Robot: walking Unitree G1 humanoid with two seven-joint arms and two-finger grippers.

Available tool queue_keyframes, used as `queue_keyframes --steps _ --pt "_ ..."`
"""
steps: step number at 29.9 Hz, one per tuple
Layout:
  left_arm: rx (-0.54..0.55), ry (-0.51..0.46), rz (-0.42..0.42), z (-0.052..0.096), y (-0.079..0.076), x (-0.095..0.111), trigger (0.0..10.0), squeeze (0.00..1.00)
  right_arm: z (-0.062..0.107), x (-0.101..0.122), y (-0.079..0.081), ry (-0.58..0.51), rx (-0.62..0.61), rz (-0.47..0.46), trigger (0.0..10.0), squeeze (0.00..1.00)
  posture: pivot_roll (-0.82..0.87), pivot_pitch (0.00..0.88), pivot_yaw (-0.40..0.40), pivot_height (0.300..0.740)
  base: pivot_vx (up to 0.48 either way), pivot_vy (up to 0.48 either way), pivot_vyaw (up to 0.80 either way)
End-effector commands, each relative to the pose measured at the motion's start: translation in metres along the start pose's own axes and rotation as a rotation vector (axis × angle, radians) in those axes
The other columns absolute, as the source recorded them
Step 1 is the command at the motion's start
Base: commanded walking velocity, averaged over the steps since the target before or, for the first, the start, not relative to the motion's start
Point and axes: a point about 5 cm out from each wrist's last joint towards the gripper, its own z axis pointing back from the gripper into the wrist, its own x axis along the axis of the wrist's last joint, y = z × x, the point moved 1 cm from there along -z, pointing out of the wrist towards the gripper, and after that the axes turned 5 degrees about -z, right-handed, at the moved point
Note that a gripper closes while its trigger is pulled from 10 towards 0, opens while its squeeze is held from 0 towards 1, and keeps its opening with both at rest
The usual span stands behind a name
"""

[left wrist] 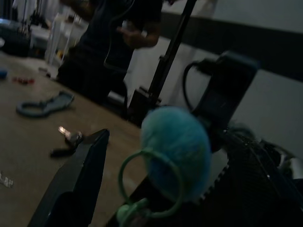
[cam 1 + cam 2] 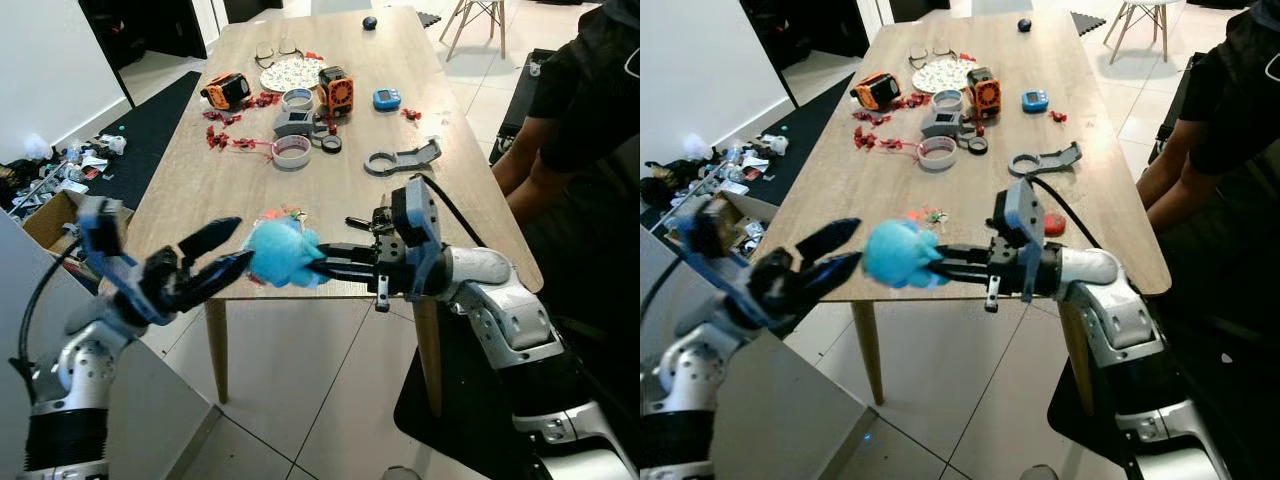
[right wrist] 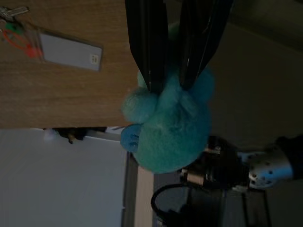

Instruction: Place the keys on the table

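Keys, hung from a fluffy turquoise pom-pom (image 2: 283,251) with small rounded lobes and a thin green ring (image 1: 150,182), are held at the near edge of the wooden table (image 2: 330,200), well above its top. The right gripper (image 2: 322,264) has its two long black fingers clamped on the soft ball; the left gripper (image 2: 225,256) faces it just beside the fluff, fingers spread apart. On the pale, grained tabletop lie tape rolls (image 2: 292,152), a patterned round plate (image 2: 292,73), an orange gadget (image 2: 225,90), a grey plastic wrench-shaped part (image 2: 402,159), scattered red bits and a clear card sleeve (image 3: 70,52). A person in dark clothes (image 2: 585,110) sits at the table's right side.
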Motion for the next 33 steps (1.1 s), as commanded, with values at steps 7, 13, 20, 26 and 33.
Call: queue_keyframes --steps 7,13,20,26,33 --pt "0.02 0.147 0.066 0.002 -0.005 -0.026 10.0 0.0 -0.007 0.009 0.004 -0.011 0.018 0.042 0.0 0.0 -0.09 0.113 0.095 0.74 0.0 0.0 0.0" --pt "0.069 0.155 0.052 0.005 0.001 -0.027 10.0 0.0 -0.008 0.014 0.004 -0.042 0.006 0.048 0.0 0.0 -0.08 0.117 0.097 0.74 0.0 0.0 0.0" --pt "0.072 0.152 0.095 0.005 0.0 -0.031 10.0 0.0 -0.007 0.024 -0.002 -0.099 -0.039 0.063 0.0 0.0 -0.08 0.119 0.098 0.74 0.0 0.0 0.0" --pt "0.057 0.176 0.125 0.007 -0.005 -0.037 10.0 0.0 -0.004 0.03 -0.008 -0.124 -0.087 0.085 0.0 0.0 -0.08 0.121 0.1 0.74 0.0 0.0 0.0" --pt "0.039 0.142 0.14 0.003 -0.008 -0.034 10.0 0.0 0.0 0.05 -0.009 -0.277 -0.096 0.058 0.0 0.0 -0.09 0.124 0.1 0.74 0.0 0.0 0.0"
